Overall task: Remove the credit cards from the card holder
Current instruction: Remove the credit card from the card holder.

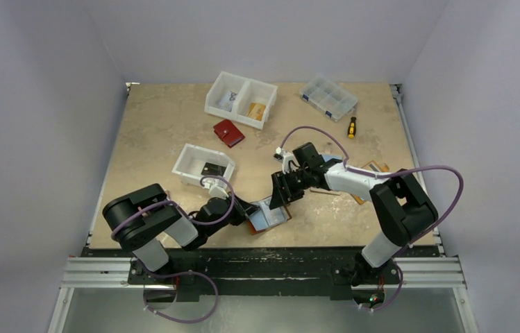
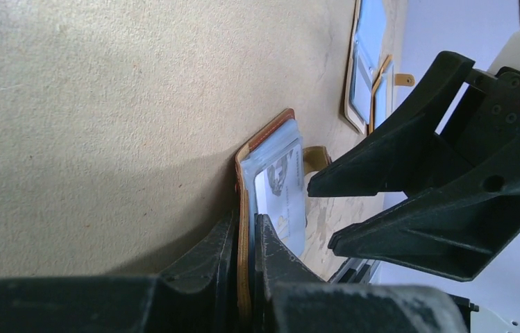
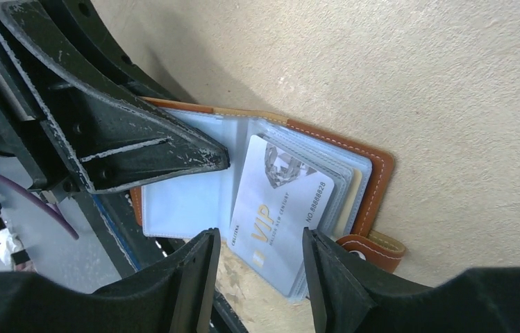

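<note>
Two arms stretch low: left claw clamps card holder, right claw apart.

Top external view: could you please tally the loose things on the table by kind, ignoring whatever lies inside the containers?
Wallets and holders: 4 (card holder, red wallet, blue-pocketed holder, tan holder)
Containers: 3 (divided white bin, small white bin, clear organizer)
Screwdrivers: 1 (yellow-handled screwdriver)
Total: 8

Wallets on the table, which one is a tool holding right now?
The brown card holder at the near edge, pinched by the left tool. The red wallet, the blue-pocketed holder and the tan holder lie apart, untouched.
</note>
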Robot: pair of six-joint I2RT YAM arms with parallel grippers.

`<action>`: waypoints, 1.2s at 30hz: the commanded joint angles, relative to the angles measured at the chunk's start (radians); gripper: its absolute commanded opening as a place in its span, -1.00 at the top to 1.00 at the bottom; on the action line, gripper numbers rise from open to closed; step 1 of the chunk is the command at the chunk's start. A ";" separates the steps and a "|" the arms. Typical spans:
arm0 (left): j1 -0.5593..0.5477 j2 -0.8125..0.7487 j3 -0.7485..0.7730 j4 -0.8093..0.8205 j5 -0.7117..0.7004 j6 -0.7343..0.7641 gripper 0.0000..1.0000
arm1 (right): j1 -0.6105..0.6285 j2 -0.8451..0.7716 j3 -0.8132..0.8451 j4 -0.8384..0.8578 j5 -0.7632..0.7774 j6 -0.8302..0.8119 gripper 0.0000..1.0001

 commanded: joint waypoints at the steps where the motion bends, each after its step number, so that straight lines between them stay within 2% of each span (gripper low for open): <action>1: 0.005 0.015 0.031 0.025 0.009 -0.021 1.00 | -0.020 -0.027 0.017 0.000 0.037 -0.012 -0.10; 36: 0.042 0.156 0.045 0.157 0.100 -0.050 1.00 | -0.001 -0.013 0.030 -0.031 0.201 -0.062 -0.22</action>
